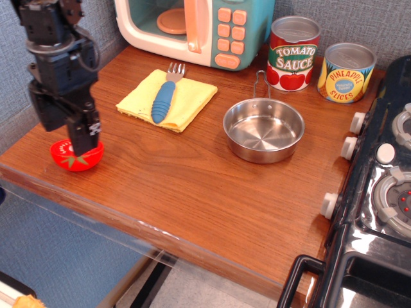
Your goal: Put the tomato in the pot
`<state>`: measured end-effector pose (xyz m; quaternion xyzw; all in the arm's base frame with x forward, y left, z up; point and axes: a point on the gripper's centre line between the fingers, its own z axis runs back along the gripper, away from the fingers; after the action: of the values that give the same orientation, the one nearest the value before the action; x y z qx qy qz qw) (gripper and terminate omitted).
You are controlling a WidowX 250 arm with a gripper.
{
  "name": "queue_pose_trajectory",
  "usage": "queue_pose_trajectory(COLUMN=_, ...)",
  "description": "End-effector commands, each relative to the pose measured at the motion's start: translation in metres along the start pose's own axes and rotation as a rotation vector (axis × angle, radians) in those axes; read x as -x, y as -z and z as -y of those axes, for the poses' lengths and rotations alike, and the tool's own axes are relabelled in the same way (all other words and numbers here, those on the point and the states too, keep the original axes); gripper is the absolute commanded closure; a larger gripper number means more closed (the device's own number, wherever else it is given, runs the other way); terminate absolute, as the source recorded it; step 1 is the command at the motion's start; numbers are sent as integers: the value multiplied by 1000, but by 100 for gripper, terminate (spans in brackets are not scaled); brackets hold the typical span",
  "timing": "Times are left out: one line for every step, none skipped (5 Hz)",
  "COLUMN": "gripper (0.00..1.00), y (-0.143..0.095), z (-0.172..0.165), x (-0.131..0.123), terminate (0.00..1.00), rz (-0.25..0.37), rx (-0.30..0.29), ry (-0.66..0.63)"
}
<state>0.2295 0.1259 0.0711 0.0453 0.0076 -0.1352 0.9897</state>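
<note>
The tomato (77,156) sits at the front-left corner of the wooden counter (192,192), close to both edges, and we see the gripper (64,128) directly over it, fingers spread either side, not clamped. The pot (264,130) stands well apart to the right, with bare wood between them and along the front edge. We count one tomato, one pot, two cans (293,53) at the back, one fork (164,96) on one yellow cloth (192,97), one toy microwave (192,29), and a stove (379,192) bounding the right side.
</note>
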Motion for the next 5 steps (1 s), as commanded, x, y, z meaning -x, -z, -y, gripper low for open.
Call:
queue_pose_trajectory(gripper=0, y=19, z=-19, x=-15, terminate=0, rz=-16, rx=-34, ry=-11)
queue_pose_trajectory(gripper=0, y=36, z=-19, x=-24, terminate=0, rz=-47, rx=-46, ry=-20)
queue_pose_trajectory(gripper=0, y=52, z=-20, x=-28, terminate=0, rz=-85, rx=-43, ry=-39)
queue_pose_trajectory(gripper=0, y=60, z=-20, x=-29, terminate=0, rz=-109, rx=-41, ry=-48)
queue_pose_trajectory(gripper=100, y=61, z=-21, x=-29, terminate=0, rz=-105, rx=-35, ry=-50)
